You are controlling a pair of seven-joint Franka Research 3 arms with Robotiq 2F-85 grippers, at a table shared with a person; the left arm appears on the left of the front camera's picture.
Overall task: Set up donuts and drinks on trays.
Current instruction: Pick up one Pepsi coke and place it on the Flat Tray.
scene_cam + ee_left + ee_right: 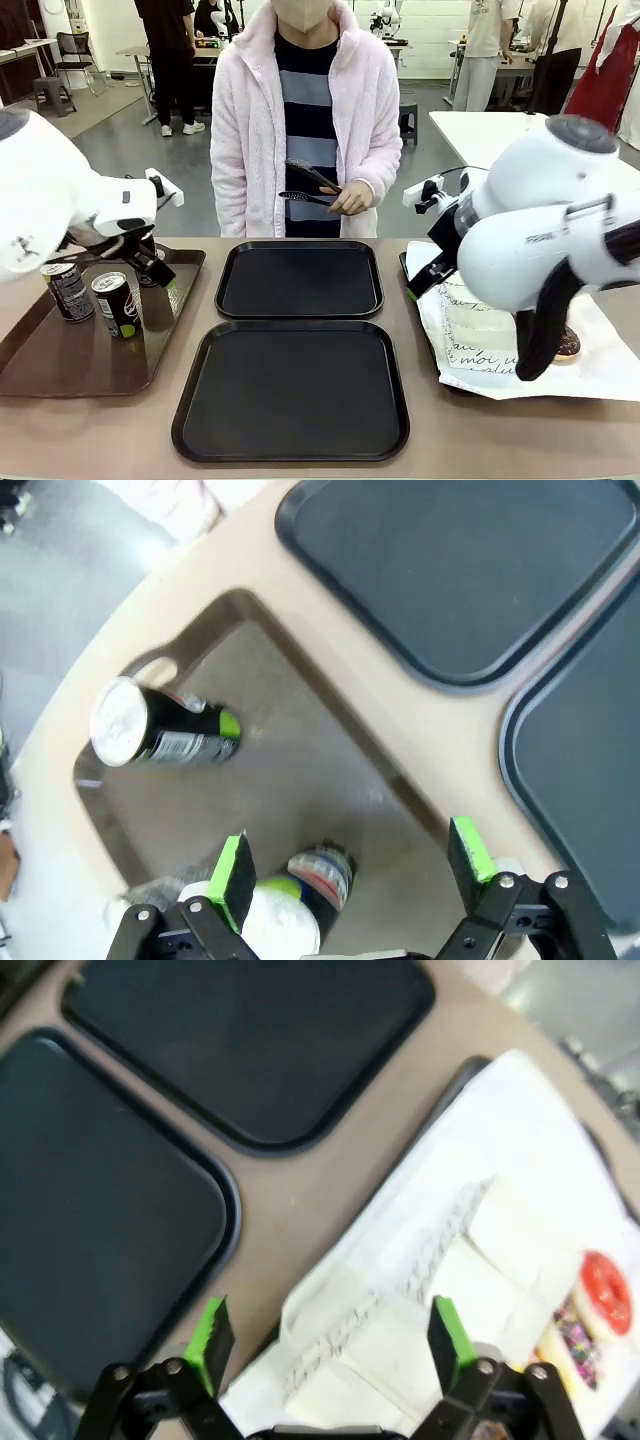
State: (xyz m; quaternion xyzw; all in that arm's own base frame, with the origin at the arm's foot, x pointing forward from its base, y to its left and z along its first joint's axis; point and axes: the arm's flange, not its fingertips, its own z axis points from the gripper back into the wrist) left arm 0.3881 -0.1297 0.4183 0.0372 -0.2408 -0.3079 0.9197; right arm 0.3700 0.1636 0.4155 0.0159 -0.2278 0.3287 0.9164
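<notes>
Two black trays lie mid-table, the far tray (300, 280) and the near tray (292, 392), both bare. Three black soda cans (68, 290) (117, 303) stand on the brown tray (60, 355) at the left. My left gripper (352, 865) hovers open above that tray, one can (300, 900) just below its left finger and another can (160, 730) farther off. My right gripper (330, 1332) hangs open over white paper sleeves (400, 1340) on the paper-lined tray. A red-topped donut (605, 1290) lies beyond them.
A person in a pink fleece stands at the far edge holding black tongs (310, 185). The paper-lined tray (560, 375) at the right carries a dark donut (567, 345). My bulky right arm (540, 230) hangs over that side.
</notes>
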